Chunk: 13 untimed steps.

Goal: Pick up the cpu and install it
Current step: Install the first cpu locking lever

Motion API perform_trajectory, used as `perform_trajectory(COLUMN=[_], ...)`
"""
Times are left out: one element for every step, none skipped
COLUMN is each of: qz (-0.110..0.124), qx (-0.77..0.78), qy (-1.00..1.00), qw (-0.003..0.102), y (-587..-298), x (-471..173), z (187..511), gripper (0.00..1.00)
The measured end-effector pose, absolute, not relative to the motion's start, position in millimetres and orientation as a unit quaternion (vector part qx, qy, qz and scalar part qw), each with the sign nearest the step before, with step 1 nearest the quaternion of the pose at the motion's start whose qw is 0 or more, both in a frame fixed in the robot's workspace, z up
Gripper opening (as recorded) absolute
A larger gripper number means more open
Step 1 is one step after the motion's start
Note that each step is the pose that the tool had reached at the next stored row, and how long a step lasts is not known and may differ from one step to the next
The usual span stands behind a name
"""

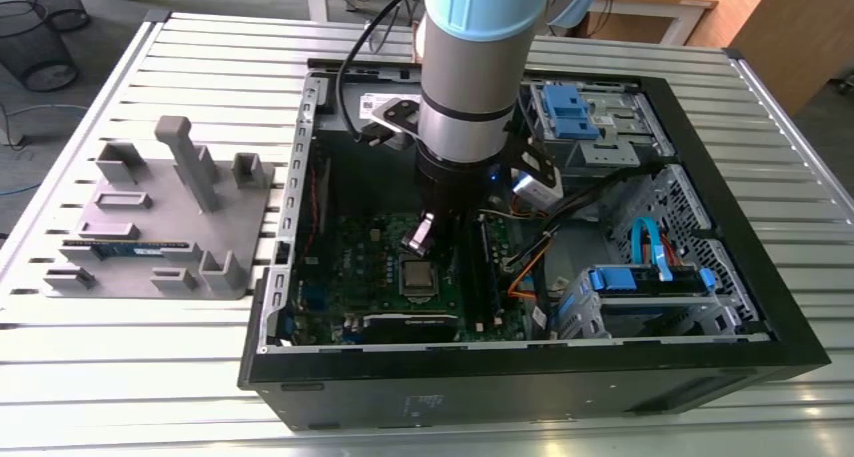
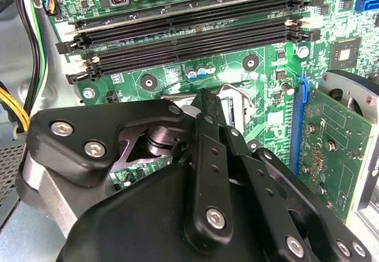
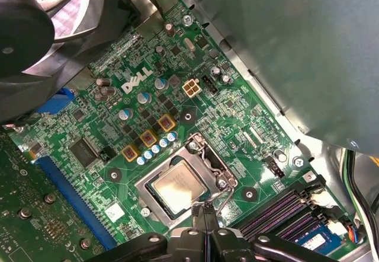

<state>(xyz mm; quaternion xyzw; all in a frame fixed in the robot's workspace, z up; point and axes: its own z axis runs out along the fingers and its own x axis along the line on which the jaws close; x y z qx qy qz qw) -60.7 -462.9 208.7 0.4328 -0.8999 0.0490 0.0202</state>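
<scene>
First wrist view: the cpu [image 3: 177, 186] lies flat in its socket frame [image 3: 148, 182], just below centre in the exterior view. The gripper [image 3: 205, 213] hangs at its edge, jaws pinched together on nothing, probably to give a narrow pressing tip.

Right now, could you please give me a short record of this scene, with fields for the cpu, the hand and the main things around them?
cpu: lies in its socket, silvery top showing
motherboard: green, inside the case
hand: shut, holding nothing, close over the board beside the cpu
computer case: open, lying on the slatted table
grey holder: on the table, at the exterior view's left of the case
memory stick: lying on the grey holder
</scene>
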Motion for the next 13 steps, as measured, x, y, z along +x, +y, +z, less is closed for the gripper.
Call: perform_trajectory(qz=[0.049, 0.049, 0.049, 0.049, 0.049, 0.049, 0.049, 0.049, 0.049, 0.049, 0.049, 0.049, 0.049], qx=[0.433, 0.433, 0.433, 0.433, 0.433, 0.433, 0.433, 0.433, 0.433, 0.433, 0.433, 0.433, 0.433], qy=[-0.900, -0.900, -0.900, -0.900, -0.900, -0.900, -0.900, -0.900, -0.900, -0.900, -0.900, -0.900, -0.900], qw=[0.020, 0.020, 0.020, 0.020, 0.020, 0.020, 0.020, 0.020, 0.020, 0.020, 0.020, 0.020, 0.020], y=[-462.9, -462.9, -462.9, -462.9, -462.9, -462.9, -462.9, -462.9, -462.9, -463.0, -463.2, -463.4, -463.6], x=[-60.8, -60.7, -60.8, -60.7, -60.8, -60.7, -60.8, -60.8, -60.8, -60.8, -60.8, -60.8, -60.7], z=[208.7, 208.7, 208.7, 208.6, 208.6, 208.5, 208.5, 208.5, 208.5, 208.4, 208.3, 208.3, 208.2], gripper=[0.11, 0.11, 0.11, 0.11, 0.11, 0.11, 0.11, 0.11, 0.11, 0.11, 0.11, 0.11, 0.11])
